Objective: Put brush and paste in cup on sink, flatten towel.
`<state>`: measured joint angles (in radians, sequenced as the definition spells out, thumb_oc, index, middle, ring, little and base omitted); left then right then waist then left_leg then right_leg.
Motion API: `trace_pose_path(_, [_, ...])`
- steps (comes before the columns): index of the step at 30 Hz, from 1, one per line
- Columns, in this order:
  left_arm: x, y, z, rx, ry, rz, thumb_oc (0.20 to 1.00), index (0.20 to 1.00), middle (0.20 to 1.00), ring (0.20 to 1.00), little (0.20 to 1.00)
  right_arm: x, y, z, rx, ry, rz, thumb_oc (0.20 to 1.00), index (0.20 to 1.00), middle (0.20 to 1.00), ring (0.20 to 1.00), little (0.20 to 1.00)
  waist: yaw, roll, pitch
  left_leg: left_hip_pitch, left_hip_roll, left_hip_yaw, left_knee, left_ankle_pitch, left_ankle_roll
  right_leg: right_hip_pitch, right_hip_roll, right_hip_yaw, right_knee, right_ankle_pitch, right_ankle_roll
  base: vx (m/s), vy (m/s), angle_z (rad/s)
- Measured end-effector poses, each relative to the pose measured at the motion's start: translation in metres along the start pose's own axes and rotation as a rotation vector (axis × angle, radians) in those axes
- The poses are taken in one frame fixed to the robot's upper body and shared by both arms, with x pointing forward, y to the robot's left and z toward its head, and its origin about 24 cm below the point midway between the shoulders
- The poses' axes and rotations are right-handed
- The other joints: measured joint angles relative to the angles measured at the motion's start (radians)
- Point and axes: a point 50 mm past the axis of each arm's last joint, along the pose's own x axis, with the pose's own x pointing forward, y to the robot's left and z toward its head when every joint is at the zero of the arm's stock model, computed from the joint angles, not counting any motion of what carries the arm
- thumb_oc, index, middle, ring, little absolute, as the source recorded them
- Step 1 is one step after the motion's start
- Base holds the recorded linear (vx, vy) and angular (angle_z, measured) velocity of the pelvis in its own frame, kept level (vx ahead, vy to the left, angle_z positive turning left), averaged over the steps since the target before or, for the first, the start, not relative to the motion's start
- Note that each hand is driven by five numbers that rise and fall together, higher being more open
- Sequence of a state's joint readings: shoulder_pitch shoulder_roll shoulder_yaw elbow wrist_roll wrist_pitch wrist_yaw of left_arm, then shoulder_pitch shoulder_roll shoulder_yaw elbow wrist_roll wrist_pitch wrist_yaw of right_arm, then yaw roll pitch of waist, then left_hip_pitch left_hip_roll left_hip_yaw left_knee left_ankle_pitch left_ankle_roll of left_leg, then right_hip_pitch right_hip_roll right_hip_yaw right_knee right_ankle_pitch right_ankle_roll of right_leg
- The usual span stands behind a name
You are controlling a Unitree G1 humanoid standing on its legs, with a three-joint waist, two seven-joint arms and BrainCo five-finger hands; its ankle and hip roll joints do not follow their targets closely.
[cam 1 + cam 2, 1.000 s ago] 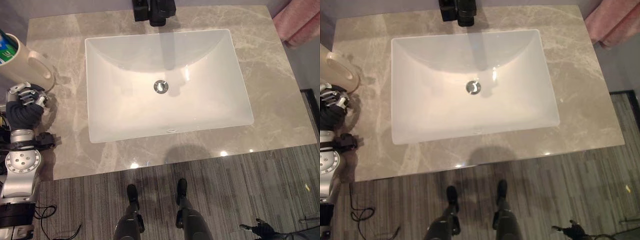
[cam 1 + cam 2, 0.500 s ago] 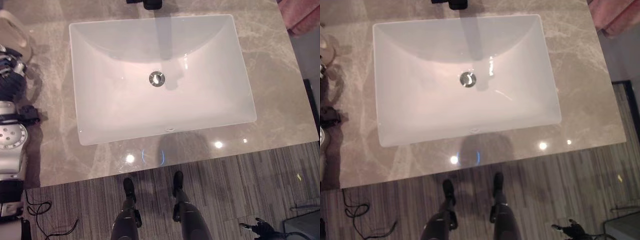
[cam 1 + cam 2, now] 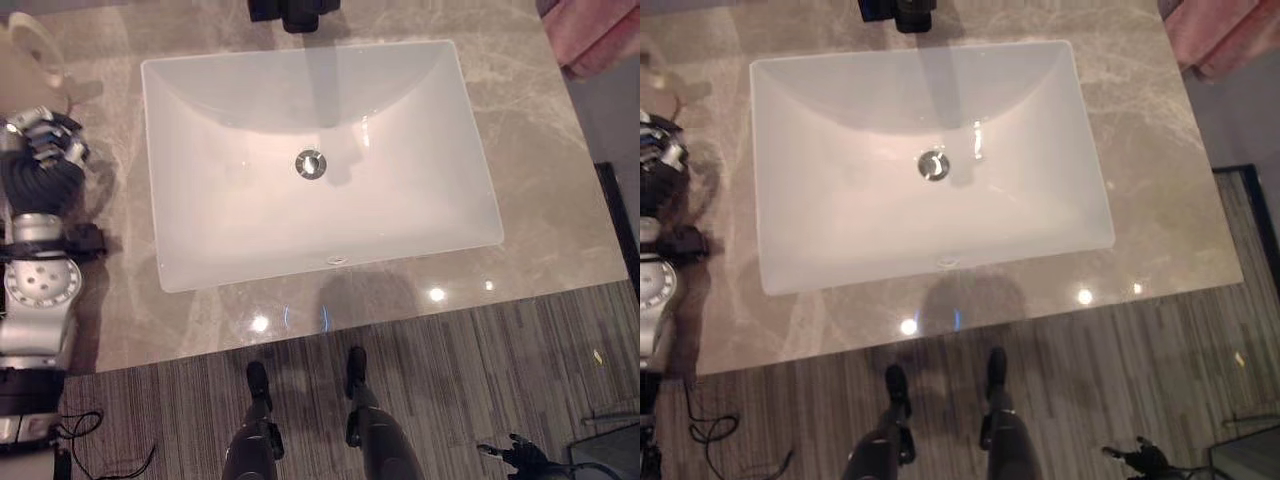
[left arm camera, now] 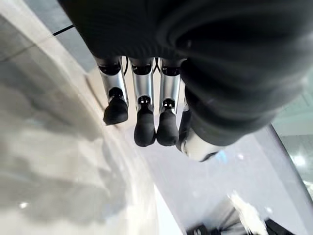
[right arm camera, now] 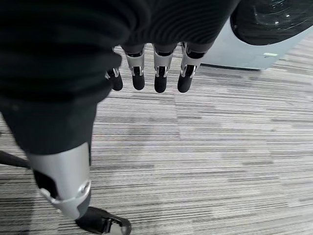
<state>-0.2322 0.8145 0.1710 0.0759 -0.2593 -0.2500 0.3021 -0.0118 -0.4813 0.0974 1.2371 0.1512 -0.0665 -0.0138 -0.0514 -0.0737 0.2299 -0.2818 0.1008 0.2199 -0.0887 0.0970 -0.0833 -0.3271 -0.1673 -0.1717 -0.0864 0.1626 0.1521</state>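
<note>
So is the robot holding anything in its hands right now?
No, nothing. The left hand hangs over the grey marble counter beside the cream cup, fingers relaxed. The right hand hangs empty above the floor.

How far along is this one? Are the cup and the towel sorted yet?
Done: nothing can be confirmed. The cup stands on the counter beside the sink, but its contents are cut off. In hand: nothing. The left hand is nearly closed near the cup, and the right hand hangs open over the floor. Left: the pink towel at the far right corner looks rumpled, not yet flattened.
</note>
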Motion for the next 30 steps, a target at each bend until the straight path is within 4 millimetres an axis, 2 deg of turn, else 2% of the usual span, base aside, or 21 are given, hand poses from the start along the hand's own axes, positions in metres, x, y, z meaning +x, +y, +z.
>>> trace_pose_path(4, [-0.019, 0.002, -0.016, 0.002, 0.079, -0.007, 0.200, 0.200, 0.200, 0.200, 0.200, 0.000, 0.000, -0.001, -0.003, 0.003, 0.001, 1.000, 1.000, 1.000, 1.000, 1.000, 0.017, 0.015, 0.007, 0.019, 0.003, -0.019, 0.000, 0.002, -0.004, 0.031, 0.003, -0.016, -0.006, -0.006, -0.004, -0.03, -0.034, 0.12])
trace_pose_path(7, [-0.024, 0.008, -0.021, 0.019, 0.104, 0.001, 0.200, 0.200, 0.200, 0.200, 0.200, 0.000, 0.000, 0.000, -0.006, 0.003, -0.001, 1.000, 1.000, 1.000, 1.000, 1.000, 0.035, 0.016, 0.007, 0.019, 0.005, -0.027, 0.000, 0.005, -0.006, 0.036, 0.004, -0.026, -0.005, -0.006, -0.006, -0.03, -0.035, 0.08])
trace_pose_path(11, [-0.025, 0.011, -0.023, 0.030, 0.119, 0.009, 0.200, 0.200, 0.200, 0.200, 0.200, 0.000, -0.001, -0.004, -0.007, 0.017, -0.002, 1.000, 1.000, 1.000, 1.000, 1.000, 0.037, 0.012, 0.004, 0.022, 0.009, -0.046, 0.000, 0.010, -0.009, 0.050, 0.009, -0.038, 0.000, -0.006, -0.007, -0.01, -0.048, 0.11])
trace_pose_path(15, [-0.018, 0.017, -0.031, 0.039, 0.146, 0.072, 0.200, 0.200, 0.200, 0.200, 0.200, -0.001, -0.001, -0.006, -0.004, 0.026, -0.004, 1.000, 1.000, 1.000, 1.000, 1.000, 0.030, 0.011, 0.003, 0.037, 0.012, -0.044, 0.000, 0.011, -0.009, 0.063, 0.012, -0.037, 0.000, -0.006, -0.009, 0.00, -0.011, 0.00])
trace_pose_path(19, [-0.009, 0.021, -0.032, 0.042, 0.159, 0.135, 0.200, 0.200, 0.200, 0.200, 0.200, -0.001, -0.001, -0.008, 0.001, 0.031, -0.006, 1.000, 1.000, 1.000, 1.000, 1.000, 0.008, 0.009, -0.004, 0.036, 0.013, -0.044, 0.000, 0.012, -0.010, 0.061, 0.015, -0.034, 0.000, -0.007, -0.011, 0.00, -0.003, -0.01])
trace_pose_path(24, [0.022, 0.045, -0.016, 0.125, 0.102, 0.206, 0.200, 0.200, 0.200, 0.200, 0.200, -0.003, 0.003, -0.019, -0.011, 0.067, 0.007, 1.000, 1.000, 1.000, 1.000, 1.000, -0.020, -0.011, -0.022, 0.009, 0.024, -0.036, 0.000, 0.014, -0.013, 0.029, 0.026, -0.028, 0.000, 0.000, -0.020, 0.01, -0.003, -0.06])
trace_pose_path(27, [0.041, 0.058, -0.011, 0.142, 0.099, 0.288, 0.200, 0.200, 0.200, 0.200, 0.200, -0.004, 0.003, -0.023, -0.014, 0.077, 0.007, 1.000, 1.000, 1.000, 1.000, 1.000, -0.021, -0.018, -0.028, 0.000, 0.030, -0.017, 0.000, 0.018, -0.018, 0.009, 0.032, -0.014, 0.001, 0.006, -0.028, 0.00, 0.012, -0.15])
trace_pose_path(30, [0.054, 0.059, -0.011, 0.142, 0.119, 0.341, 0.200, 0.200, 0.200, 0.200, 0.200, -0.004, 0.006, -0.022, -0.019, 0.074, 0.017, 1.000, 1.000, 1.000, 1.000, 1.000, -0.024, -0.017, -0.029, -0.002, 0.031, -0.010, 0.000, 0.018, -0.018, 0.001, 0.033, -0.004, 0.001, 0.007, -0.028, 0.02, 0.017, -0.10])
